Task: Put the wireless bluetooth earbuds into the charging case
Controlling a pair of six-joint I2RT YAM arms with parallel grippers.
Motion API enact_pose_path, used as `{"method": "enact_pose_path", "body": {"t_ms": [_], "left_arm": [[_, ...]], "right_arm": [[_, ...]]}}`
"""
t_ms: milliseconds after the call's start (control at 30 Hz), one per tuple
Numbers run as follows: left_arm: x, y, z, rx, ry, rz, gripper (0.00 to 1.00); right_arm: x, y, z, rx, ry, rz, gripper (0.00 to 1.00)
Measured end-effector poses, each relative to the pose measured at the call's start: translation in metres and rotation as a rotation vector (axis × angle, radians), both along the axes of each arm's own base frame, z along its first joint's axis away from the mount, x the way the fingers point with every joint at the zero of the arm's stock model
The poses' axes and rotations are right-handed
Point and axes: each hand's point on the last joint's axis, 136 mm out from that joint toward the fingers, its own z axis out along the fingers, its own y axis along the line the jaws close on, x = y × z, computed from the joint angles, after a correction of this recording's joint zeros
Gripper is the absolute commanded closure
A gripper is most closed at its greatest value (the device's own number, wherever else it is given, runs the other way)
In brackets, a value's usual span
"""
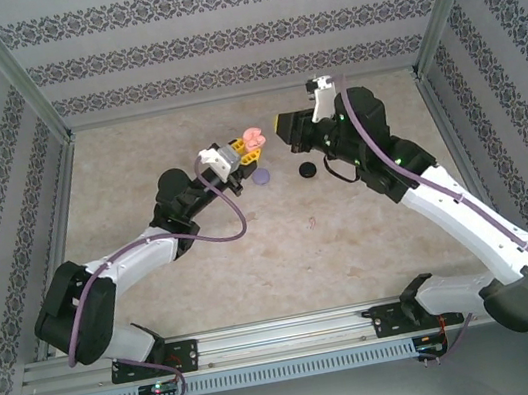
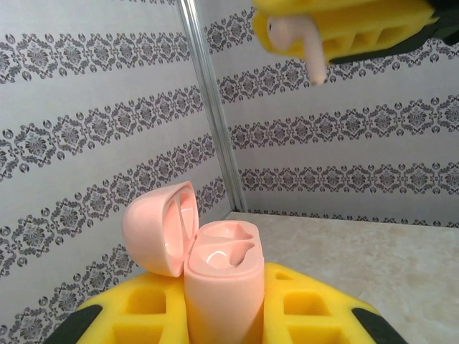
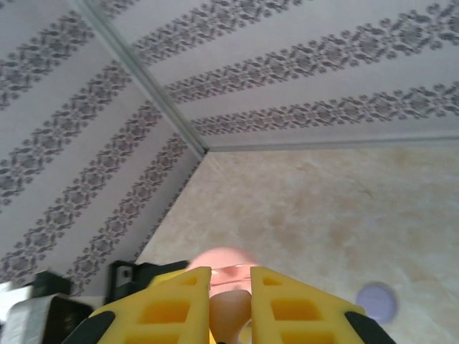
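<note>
Purple case (image 1: 261, 180) and black case (image 1: 307, 169): both lie on the table (image 1: 256, 270), on the near side of the pink charging case and below it. A dropped earbud could bounce among them and be awkward to pick up again.
Left gripper (image 2: 224, 315): its jaws are clamped narrow on the lower body of the pink charging case (image 2: 215, 297), holding it upright above the table. A hard push from above could tilt or slide the case in that grip.
Lid (image 2: 154, 222): it is swung back to the case's left, and both sockets (image 2: 226, 247) look empty. A knock could fold it shut over them.
Pale pink earbud (image 2: 295, 37): it is above the case and off to its right, clear of the sockets, stem pointing down. Released here, it would likely miss the case.
Right gripper (image 3: 229, 315): its jaws are pinched on the earbud's head, near the fingertips. So small a hold could slip or let the bud twist, and a twisted stem would likely catch on a socket rim instead of seating.
</note>
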Motion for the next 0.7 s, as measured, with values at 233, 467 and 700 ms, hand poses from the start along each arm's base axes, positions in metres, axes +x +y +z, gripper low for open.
{"method": "enact_pose_path", "body": {"t_ms": [233, 467, 700], "left_arm": [[-0.002, -0.005, 0.008, -0.009, -0.015, -0.014, 1.00], [-0.005, -0.008, 0.013, -0.013, -0.026, -0.033, 1.00], [-0.008, -0.012, 0.013, -0.011, -0.027, -0.051, 1.00]], "right_arm": [[-0.009, 0.020, -0.005, 0.030, -0.074, 0.069, 0.84], [-0.007, 0.025, -0.002, 0.056, -0.111, 0.077, 0.84], [-0.004, 0.035, -0.004, 0.065, -0.115, 0.093, 0.85]]}}
